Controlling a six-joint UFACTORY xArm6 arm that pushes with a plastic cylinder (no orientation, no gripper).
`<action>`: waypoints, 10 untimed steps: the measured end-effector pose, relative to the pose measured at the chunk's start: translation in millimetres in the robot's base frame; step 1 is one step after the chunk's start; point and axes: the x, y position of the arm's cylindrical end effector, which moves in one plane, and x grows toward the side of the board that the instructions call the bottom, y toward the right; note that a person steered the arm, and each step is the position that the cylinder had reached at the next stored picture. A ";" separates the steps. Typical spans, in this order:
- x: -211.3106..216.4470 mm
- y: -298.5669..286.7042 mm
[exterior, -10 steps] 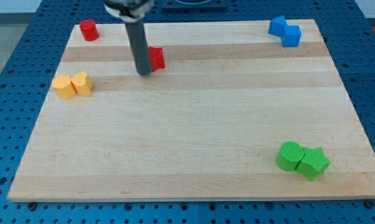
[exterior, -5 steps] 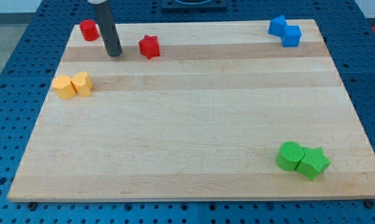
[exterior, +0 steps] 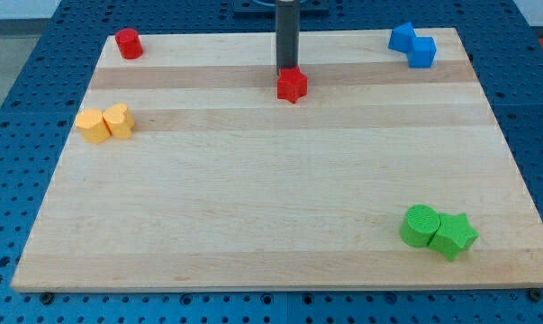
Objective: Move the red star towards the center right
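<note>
The red star [exterior: 292, 86] lies on the wooden board [exterior: 271, 180] near the view's top, a little right of the middle. My tip [exterior: 287, 72] stands just above the star in the view, touching or almost touching its top edge. The dark rod rises straight up out of the view's top.
A red cylinder [exterior: 128, 43] sits at the top left. Two yellow blocks [exterior: 105, 122] sit together at the left edge. Two blue blocks [exterior: 412, 44] sit at the top right. A green cylinder [exterior: 420, 225] and a green star [exterior: 455, 236] touch at the bottom right.
The red star has moved to the view's right and slightly down. My tip moved from the star's left to just above it.
</note>
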 end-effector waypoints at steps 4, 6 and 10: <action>37.1 19.7; 38.2 109.8; 74.7 167.8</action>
